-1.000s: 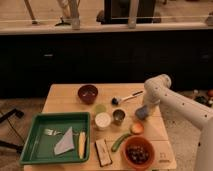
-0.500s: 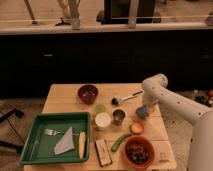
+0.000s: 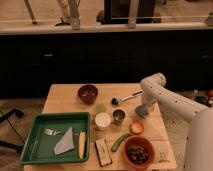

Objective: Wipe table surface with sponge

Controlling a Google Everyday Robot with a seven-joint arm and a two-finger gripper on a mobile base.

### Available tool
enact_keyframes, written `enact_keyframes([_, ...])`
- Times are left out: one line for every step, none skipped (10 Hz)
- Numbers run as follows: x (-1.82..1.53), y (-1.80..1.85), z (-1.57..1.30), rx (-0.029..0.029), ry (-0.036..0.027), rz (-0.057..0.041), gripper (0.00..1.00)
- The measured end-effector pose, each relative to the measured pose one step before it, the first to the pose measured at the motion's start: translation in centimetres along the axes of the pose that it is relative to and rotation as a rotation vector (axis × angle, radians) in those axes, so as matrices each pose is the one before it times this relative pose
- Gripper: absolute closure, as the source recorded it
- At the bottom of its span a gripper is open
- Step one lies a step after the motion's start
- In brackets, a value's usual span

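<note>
The light wood table surface (image 3: 65, 102) holds several items. My white arm reaches in from the right. My gripper (image 3: 141, 111) points down at the table's right side, right of the metal cup (image 3: 118, 116) and just behind an orange fruit (image 3: 136, 128). A small blue sponge (image 3: 141, 112) sits at the gripper's tip, gripped and resting on the wood.
A green tray (image 3: 35, 150) at front left holds a grey-blue cloth (image 3: 64, 145), a fork (image 3: 50, 132) and a yellow cob (image 3: 81, 145). Around it are a brown bowl (image 3: 87, 93), a white cup (image 3: 102, 120), a black-headed brush (image 3: 125, 98), a black-and-white block (image 3: 102, 151), a green vegetable (image 3: 120, 141) and a filled bowl (image 3: 137, 152).
My arm's elbow has shifted slightly to the left. The gripper with the sponge has stayed on nearly the same patch of table.
</note>
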Motion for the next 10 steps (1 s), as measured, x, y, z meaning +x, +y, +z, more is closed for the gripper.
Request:
enact_keyframes([-0.178, -0.072, -0.052, 0.00334, -0.00355, -0.00945, 0.98])
enact_keyframes([-0.923, -0.315, -0.446, 0.01262, -0.0185, -0.02492, 0.98])
enact_keyframes([-1.361, -0.471, -0.777, 0.01281, -0.01897, -0.02819, 0.98])
enact_keyframes([-1.012, -0.091, -0.593, 0.0096, -0.0174, -0.01391, 0.98])
enact_keyframes([-0.723, 0.148, -0.79, 0.01052, -0.01399, -0.0184, 0.98])
enact_keyframes([-0.639, 0.449, -0.475, 0.00513, -0.01867, -0.01442, 0.98])
enact_keyframes([-0.146, 0.301, -0.151, -0.00065, -0.00389, -0.00442, 0.98])
enact_keyframes([-0.335, 0.649, 0.019, -0.01018, -0.00613, -0.00392, 0.98])
enact_keyframes([-0.339, 0.73, 0.081, -0.01566, -0.00726, -0.00061, 0.98])
enact_keyframes([0.267, 0.699, 0.078, -0.01752, 0.00212, 0.00855, 0.98])
